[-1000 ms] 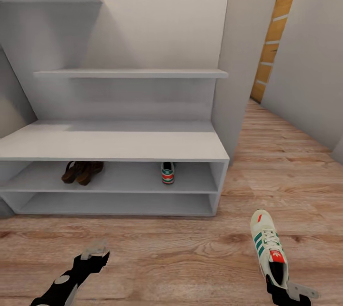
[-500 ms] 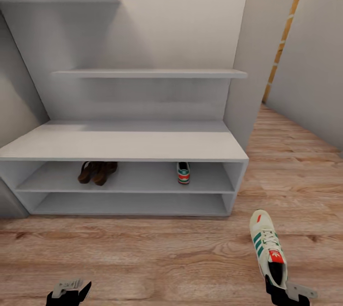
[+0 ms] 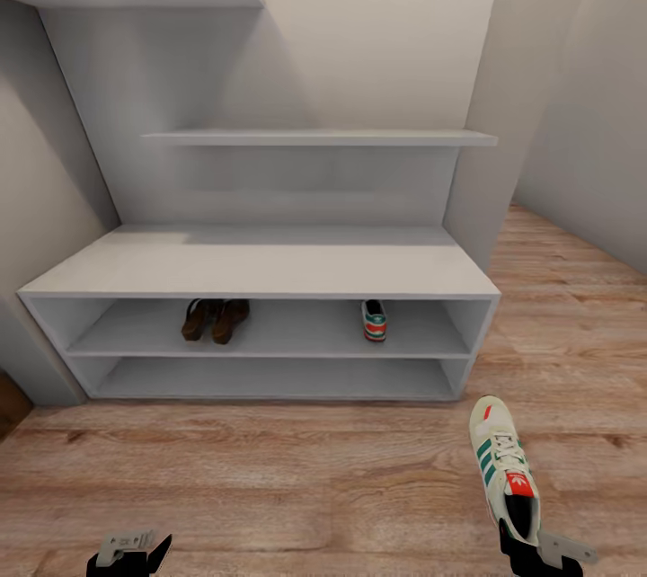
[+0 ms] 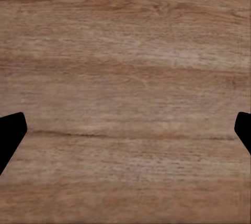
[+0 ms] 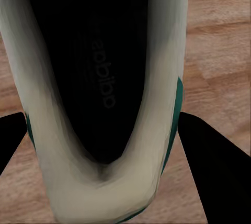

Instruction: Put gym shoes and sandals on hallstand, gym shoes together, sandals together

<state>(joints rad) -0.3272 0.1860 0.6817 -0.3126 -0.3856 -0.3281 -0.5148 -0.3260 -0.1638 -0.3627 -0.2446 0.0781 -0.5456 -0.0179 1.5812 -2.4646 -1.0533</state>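
**Three on the rack, one shoe in your right claw**

Across the middle of the head view stands the low white-grey hallstand (image 3: 261,267) with its two open shelves and tall back panel. Your job looks about three-quarters done. Both dark brown leather sandals (image 3: 215,320) sit side by side on the upper open shelf, left of centre in the frame, so that pair needs nothing more. One white gym shoe with green stripes and a red-orange heel patch (image 3: 374,322) rests on the same shelf toward the right, heel facing you, well apart from the sandals. The lower open shelf holds nothing that you can see.

Below, the warm brown wood-plank corridor floor (image 3: 296,478) fills the lower part of the frame. At lower right, the second white gym shoe (image 3: 504,466) is held by its heel in your right gripper (image 3: 530,550), toe pointing at the rack; the right wrist view shows the fingers closed around the heel collar (image 5: 104,130).

Your left gripper (image 3: 133,550), at lower left, hangs over bare planks with its fingers (image 4: 10,132) spread wide and carrying nothing.

What is left, by my reading: set the held shoe beside its partner on the upper shelf.
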